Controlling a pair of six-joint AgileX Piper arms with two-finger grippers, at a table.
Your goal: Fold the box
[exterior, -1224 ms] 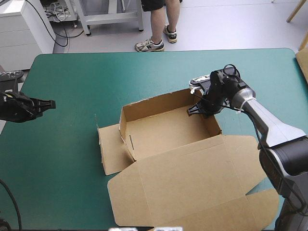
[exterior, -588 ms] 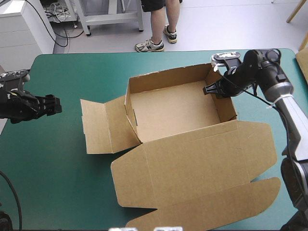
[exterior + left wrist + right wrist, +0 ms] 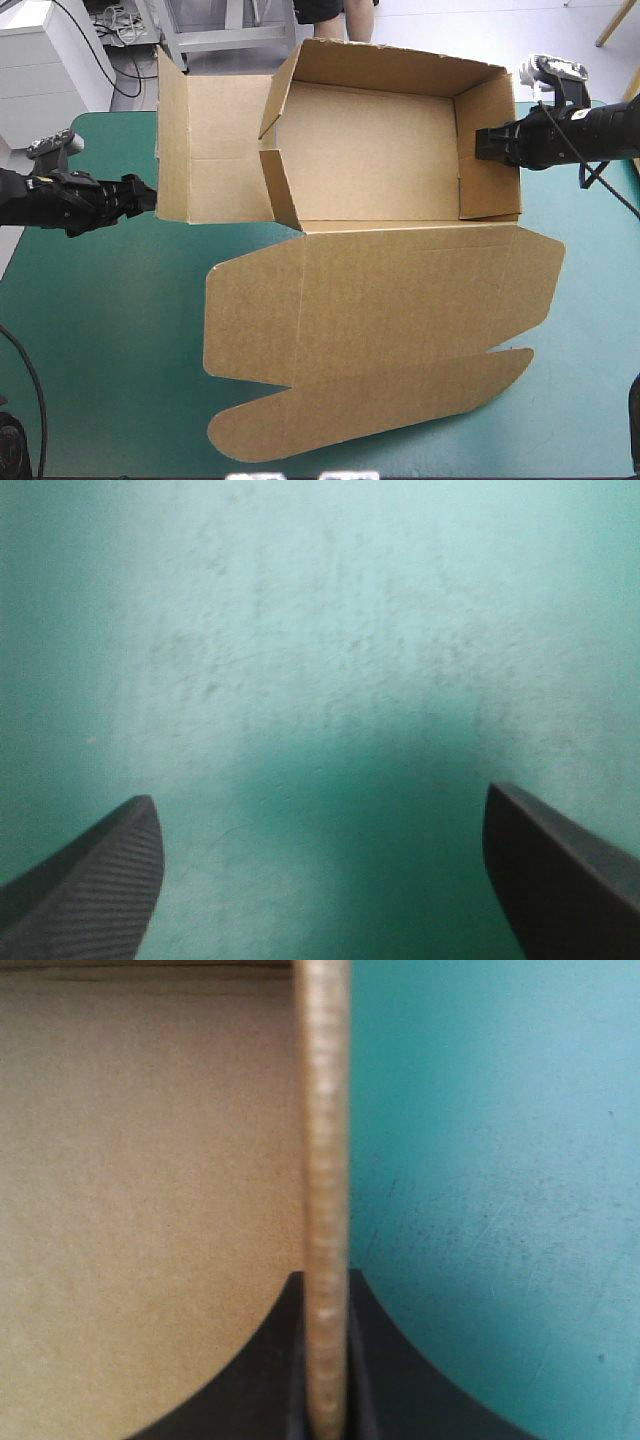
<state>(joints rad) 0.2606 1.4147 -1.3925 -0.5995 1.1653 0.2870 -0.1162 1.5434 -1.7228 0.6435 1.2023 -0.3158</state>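
Teal-green cover (image 3: 100, 330) below, box (image 3: 370, 140) lifted mid-fold.
Your right gripper (image 3: 480, 143) pinches its side wall; left gripper (image 3: 148, 194) gapes empty. Next, catch the loose flap (image 3: 210, 150).

The broad, round-cornered table under its teal-green cover (image 3: 110, 330) lies bare from seven to nine o'clock and again near four. A large box (image 3: 380, 300) of cut brown cardboard spreads over the middle toward six; I cannot tell whether its flat lid touches the cover.

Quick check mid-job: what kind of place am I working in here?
Probably a robot lab workbench: a table with a teal-green cover, one brown cut-board box gripped at its side wall by the right pincer, the left pincer open over bare cover.
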